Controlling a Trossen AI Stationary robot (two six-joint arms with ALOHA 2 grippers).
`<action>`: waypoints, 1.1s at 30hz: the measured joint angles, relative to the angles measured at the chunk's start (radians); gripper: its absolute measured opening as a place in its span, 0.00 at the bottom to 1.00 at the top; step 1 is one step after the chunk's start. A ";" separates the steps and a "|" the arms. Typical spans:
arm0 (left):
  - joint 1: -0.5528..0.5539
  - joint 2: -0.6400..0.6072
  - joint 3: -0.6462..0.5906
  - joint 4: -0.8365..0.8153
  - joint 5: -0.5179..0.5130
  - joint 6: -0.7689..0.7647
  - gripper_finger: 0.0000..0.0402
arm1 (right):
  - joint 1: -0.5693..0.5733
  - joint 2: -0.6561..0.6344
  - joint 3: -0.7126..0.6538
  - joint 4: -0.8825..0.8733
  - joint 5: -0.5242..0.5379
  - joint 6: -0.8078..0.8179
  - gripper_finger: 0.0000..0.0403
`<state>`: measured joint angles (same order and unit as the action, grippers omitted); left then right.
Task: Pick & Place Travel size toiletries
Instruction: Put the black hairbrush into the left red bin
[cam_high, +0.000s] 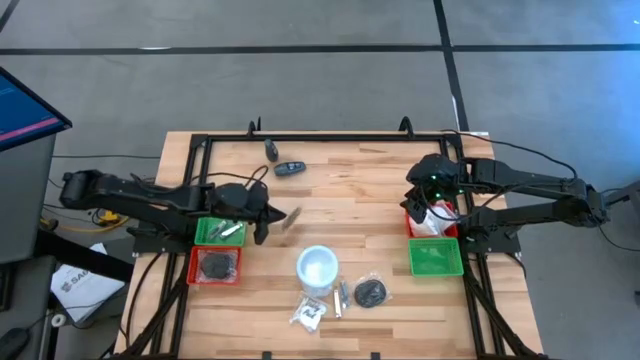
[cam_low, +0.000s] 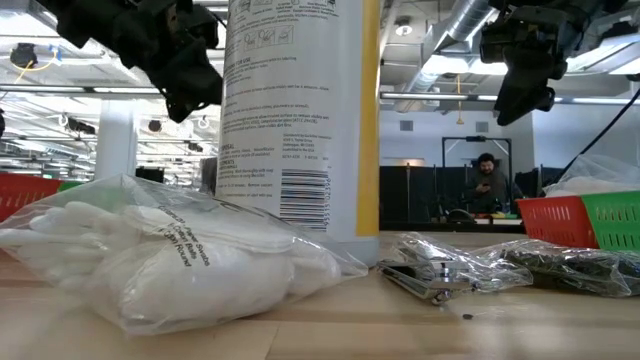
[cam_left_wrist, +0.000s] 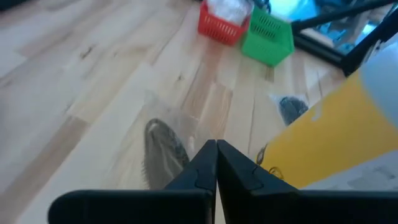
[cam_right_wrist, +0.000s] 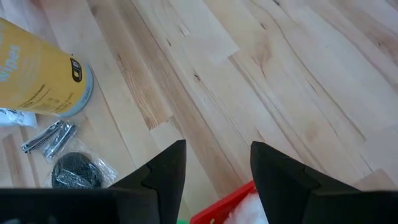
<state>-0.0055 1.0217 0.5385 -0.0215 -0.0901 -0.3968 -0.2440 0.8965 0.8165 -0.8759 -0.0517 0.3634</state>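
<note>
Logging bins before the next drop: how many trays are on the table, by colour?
Red trays: 2, the left red tray and the right red tray.
Green trays: 2, the left green tray and the right green tray.
Total: 4 trays.

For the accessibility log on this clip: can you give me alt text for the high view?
Seen from above, the left gripper holds a clear-wrapped item over the wooden table, jaws shut on it, beside green and red trays. The right gripper hovers open over a red tray. A white canister stands centre-front among loose wrapped toiletries.
</note>
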 joint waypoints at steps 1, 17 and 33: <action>0.000 -0.007 0.000 0.006 -0.001 0.000 0.00 | 0.000 0.000 0.000 0.001 0.000 0.000 0.42; 0.000 -0.050 0.005 0.075 -0.044 0.043 0.00 | 0.001 0.000 0.000 0.004 0.000 -0.004 0.42; -0.095 -0.302 0.005 -0.228 -0.043 -0.134 0.00 | 0.001 0.000 0.000 0.028 0.000 -0.024 0.42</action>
<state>-0.1005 0.7197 0.5438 -0.2492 -0.1334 -0.5311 -0.2428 0.8963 0.8165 -0.8482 -0.0517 0.3397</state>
